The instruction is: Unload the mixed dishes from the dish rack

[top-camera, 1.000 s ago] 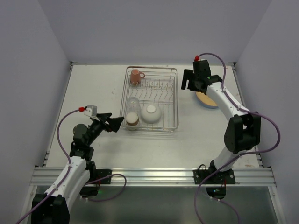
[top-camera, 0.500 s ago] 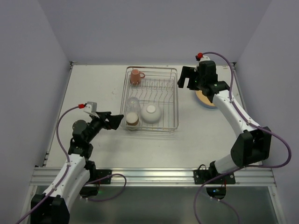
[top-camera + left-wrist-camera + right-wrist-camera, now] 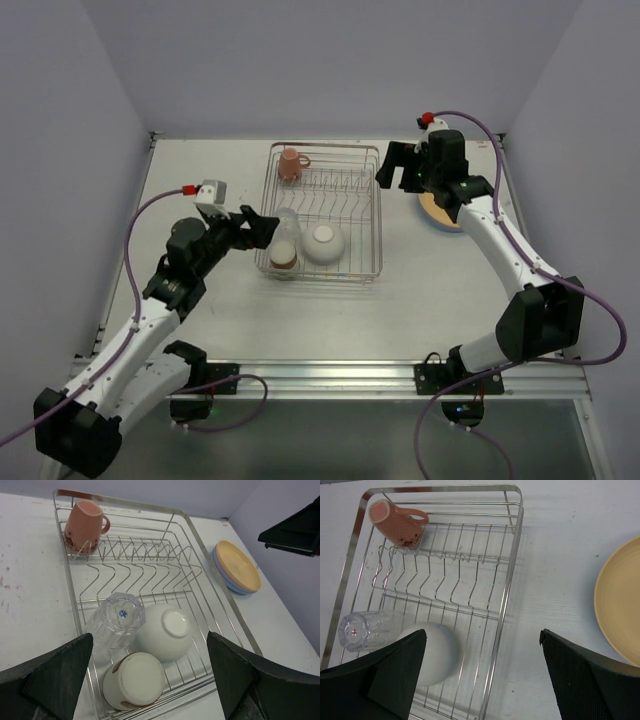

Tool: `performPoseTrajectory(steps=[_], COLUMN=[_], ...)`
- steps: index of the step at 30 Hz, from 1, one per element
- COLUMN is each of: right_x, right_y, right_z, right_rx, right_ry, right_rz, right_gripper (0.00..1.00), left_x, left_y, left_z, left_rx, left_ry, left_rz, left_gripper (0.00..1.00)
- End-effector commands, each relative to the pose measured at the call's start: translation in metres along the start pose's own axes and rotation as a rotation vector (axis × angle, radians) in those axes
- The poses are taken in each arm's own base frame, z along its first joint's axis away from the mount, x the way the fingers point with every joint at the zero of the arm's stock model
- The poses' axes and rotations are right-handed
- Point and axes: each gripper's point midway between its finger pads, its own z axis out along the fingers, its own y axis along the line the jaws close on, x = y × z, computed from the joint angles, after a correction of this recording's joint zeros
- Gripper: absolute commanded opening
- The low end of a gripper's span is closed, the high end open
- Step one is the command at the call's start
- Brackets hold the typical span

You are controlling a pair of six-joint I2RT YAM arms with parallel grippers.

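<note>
**With the plates out, four dishes wait in the rack**

Since the three round plates (image 3: 237, 565) sit stacked on the white surface (image 3: 200, 170), yellow-orange on top with lilac and blue rims showing beneath, I'd judge that part of your unloading done. The stack lies outside the silver wire dish rack (image 3: 340, 190), just to the outer side of your right jaws (image 3: 392, 170), and the upright tines stand bare.

Four pieces are left inside. The salmon-pink mug (image 3: 84, 527) leans in the corner farthest ahead of your left jaws (image 3: 262, 226). The clear glass (image 3: 117, 620), the white bowl (image 3: 165, 632) and the small brown cup (image 3: 134, 680) crowd together directly ahead of and below those jaws, touching or nearly so.

Both pairs of jaws are spread wide and carry nothing. The left pair hangs at the rack's near-left rim, the right above its far-right rim.

Mind the surfaces. The glass is tipped over with its faceted base toward the left wrist camera; it looks smooth, and likely slippery and prone to roll. The bowl is upturned, a glossy dome with a shallow foot ring that offers little edge to pinch. The cup is also upturned, showing a pale base with a brown edge. The mug has a matte look, a small print near its rim and a loop handle. The thin, shiny wires could catch a rim as it is lifted.
</note>
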Motion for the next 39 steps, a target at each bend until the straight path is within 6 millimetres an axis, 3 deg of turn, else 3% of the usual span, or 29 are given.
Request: performPoseTrajectory(steps=[1,4,5,6,9,10,11,15,19,24,32,39], right_x=[-0.014,-0.014,-0.014,-0.013,-0.013,-0.012,-0.012,-0.014,-0.015,-0.015,-0.015,-0.010], right_y=[0.012,0.013,0.013,0.014,0.020,0.021,0.022,0.026,0.028,0.031,0.034,0.038], right_z=[-0.010,-0.011,-0.011,-0.010,-0.012,-0.013,-0.013,-0.018,-0.021,-0.022,-0.020,-0.013], right_rx=[-0.052,-0.054,-0.054,-0.060,-0.094,-0.100,-0.103,-0.123,-0.135,-0.149,-0.166,-0.188], right_ry=[-0.049,-0.050,-0.050,-0.048,-0.052,-0.050,-0.050,-0.060,-0.067,-0.064,-0.057,-0.029], right_rz=[-0.022,-0.020,-0.014,-0.013,-0.003,-0.001,0.003,0.002,0.002,0.001,0.000,0.002], right_gripper=[0.99,0.99,0.99,0.99,0.99,0.99,0.99,0.99,0.99,0.99,0.99,0.99], left_x=[-0.006,-0.008,-0.019,-0.008,0.000,-0.008,0.001,0.003,0.006,0.025,0.045,0.058], left_y=[0.005,0.004,0.001,0.005,0.006,0.005,0.006,0.011,0.001,0.003,0.004,0.017], left_z=[0.013,0.026,0.030,0.035,0.045,0.048,0.052,0.056,0.064,0.068,0.074,0.081], left_rx=[-0.127,-0.166,-0.174,-0.197,-0.234,-0.255,-0.268,-0.311,-0.224,-0.142,-0.120,-0.173], left_ry=[0.072,0.135,0.125,0.182,0.263,0.259,0.298,0.347,0.379,0.454,0.468,0.477], left_rz=[0.020,0.051,0.062,0.079,0.115,0.126,0.139,0.181,0.248,0.365,0.325,0.313], left_gripper=[1.00,1.00,1.00,1.00,1.00,1.00,1.00,1.00,1.00,1.00,1.00,1.00])
